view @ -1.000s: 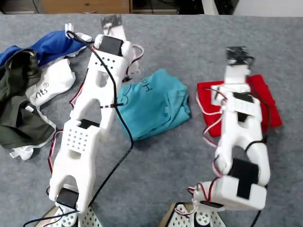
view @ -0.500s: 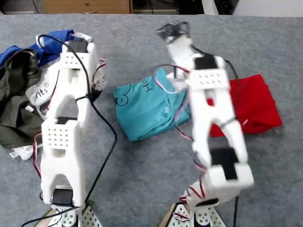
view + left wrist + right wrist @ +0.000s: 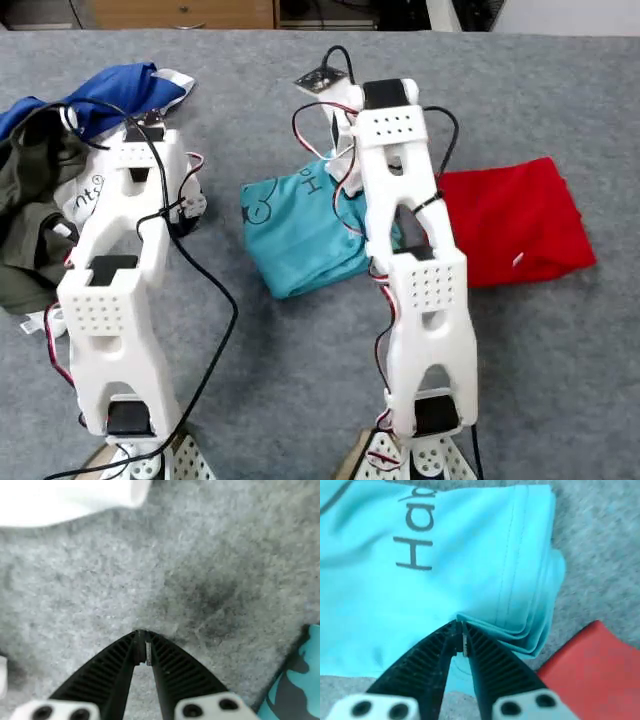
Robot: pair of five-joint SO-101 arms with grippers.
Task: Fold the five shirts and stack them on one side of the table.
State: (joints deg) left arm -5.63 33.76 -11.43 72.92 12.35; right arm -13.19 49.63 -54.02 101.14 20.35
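**A:** What's at the left?

**B:** A loose heap by the desk's left edge. There's a blue shirt on the far side, a green shirt at the edge, and a white shirt next to the left arm. None of them is folded.

**A:** And the left gripper?

**B:** It's clenched on nothing, with its tips down at bare desk. The white shirt lies just beyond it, and the teal shirt's edge is near on its other side.

**A:** The middle?

**B:** The teal shirt is folded, roughly square, and sits at a slant. The right gripper hangs directly over it with its jaws closed together. The tips are at the layered edge that faces the red shirt. I can't tell whether any cloth is pinched between them.

**A:** And the red one?

**B:** It's folded flat, with its long axis running left to right, just beside the teal shirt. The right arm hides whether the two touch.

**A:** So what does the next move turn on?

**B:** By my reckoning, two of the five are folded and nothing is stacked yet. The red shirt lies close to the right of the right gripper, so that arm is the nearer one to bring the teal shirt onto it. The left arm is nearer the heap, and the white shirt is its closest piece.
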